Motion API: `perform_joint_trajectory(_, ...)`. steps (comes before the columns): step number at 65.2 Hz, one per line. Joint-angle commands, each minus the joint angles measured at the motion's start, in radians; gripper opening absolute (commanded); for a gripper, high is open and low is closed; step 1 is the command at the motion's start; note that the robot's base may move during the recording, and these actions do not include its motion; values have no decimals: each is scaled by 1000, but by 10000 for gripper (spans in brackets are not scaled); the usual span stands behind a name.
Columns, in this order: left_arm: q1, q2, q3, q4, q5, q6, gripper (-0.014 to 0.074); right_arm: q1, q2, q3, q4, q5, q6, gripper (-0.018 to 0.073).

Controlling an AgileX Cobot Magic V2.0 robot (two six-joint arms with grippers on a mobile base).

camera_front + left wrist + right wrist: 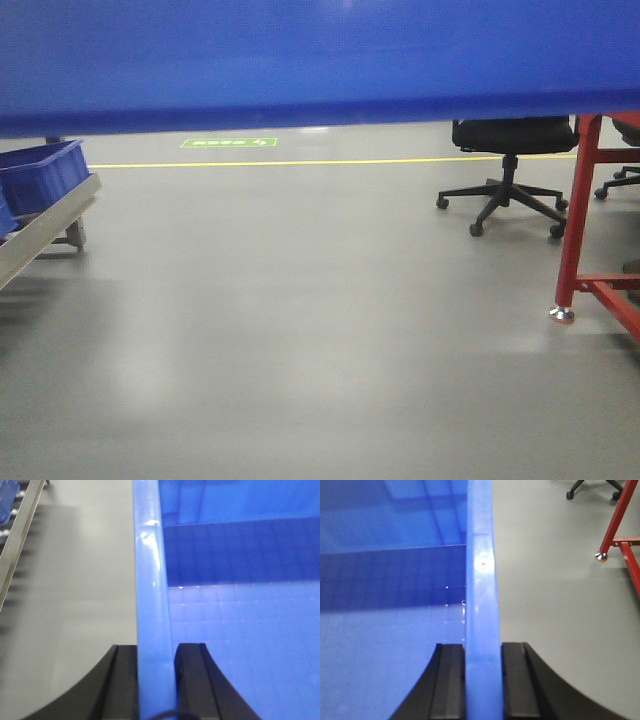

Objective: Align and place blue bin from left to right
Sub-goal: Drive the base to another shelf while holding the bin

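The large bright blue plastic bin [320, 60] hangs between the arms. Its left rim wall is clamped in the left gripper [156, 650] and its right rim wall in the right gripper [483, 650]. Its inside looks bare. Both holds are thin pinches on smooth plastic, so uneven arm motion could tilt it or let a wall slip. Beyond the left gripper, a shallower blue bin [40, 175] sits on a metal roller rack [55, 222], its contents hidden.
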Motion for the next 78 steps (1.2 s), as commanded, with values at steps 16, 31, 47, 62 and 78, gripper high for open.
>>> perform_joint_trajectory(16, -18, 3, -10, -4, -91, 3, -111, 6, -8, -10, -35, -135, -7, -70)
perform_joint_trajectory(31, -18, 7, -10, -4, -106, 3, -111, 6, -8, -10, -35, -177, -7, -70)
perform_joint_trajectory(47, -18, 9, -10, 3, -108, 3, -111, 6, -8, -10, -35, -228, -7, -70)
perform_joint_trajectory(62, -18, 13, -10, 17, -108, 3, -111, 6, -8, -10, -35, -231, -7, -70)
perform_joint_trajectory(78, -18, 17, -10, 19, -108, 3, -111, 6, -8, -10, -35, -236, -7, -70)
